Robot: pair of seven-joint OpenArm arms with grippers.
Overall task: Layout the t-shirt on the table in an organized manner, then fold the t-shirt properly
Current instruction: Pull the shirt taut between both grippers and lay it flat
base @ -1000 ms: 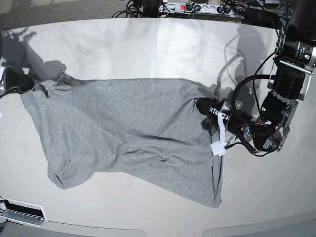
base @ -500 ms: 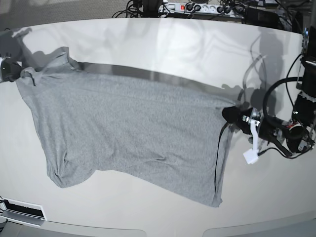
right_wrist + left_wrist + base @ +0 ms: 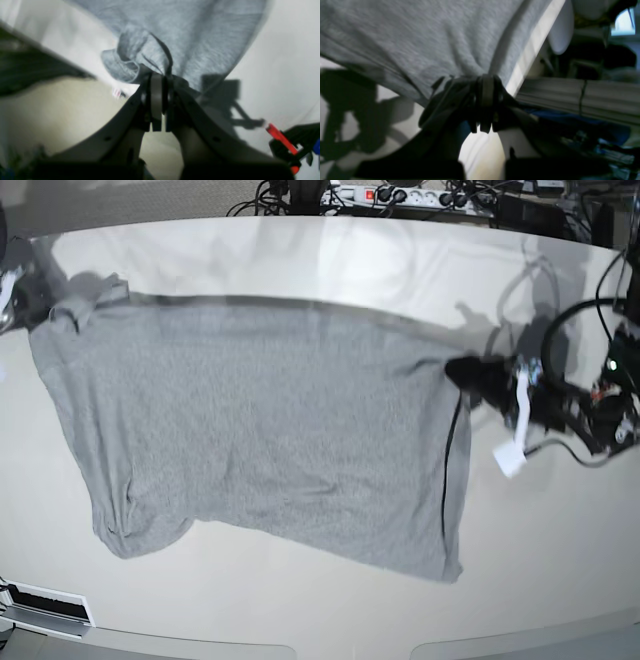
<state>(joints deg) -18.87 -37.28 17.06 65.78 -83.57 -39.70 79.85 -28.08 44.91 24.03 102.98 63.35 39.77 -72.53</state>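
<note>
A grey t-shirt (image 3: 260, 430) is seen spread across the white surface (image 3: 330, 265), stretched between the two hands with its plain side up. The left hand (image 3: 462, 370) is observed at the base view's right, closed on the edge of the shirt, the cloth being drawn to a point at the grip. In the left wrist view the left hand (image 3: 483, 82) is shown clamped on bunched grey cloth, with folds radiating from the grip. The right hand (image 3: 157, 78) is shown in its wrist view closed on a gathered corner of the shirt, where a dark-edged strip and a rolled hem are noted just above the grip. In the base view this corner is found at the far left edge, and the hand itself can barely be made out there. The lower part of the shirt is seen lying flat on the surface, with a rumpled lump at the near left corner and a dark seam line running down the right side. A power strip (image 3: 410, 195) with cables is noted beyond the far edge of the surface.
</note>
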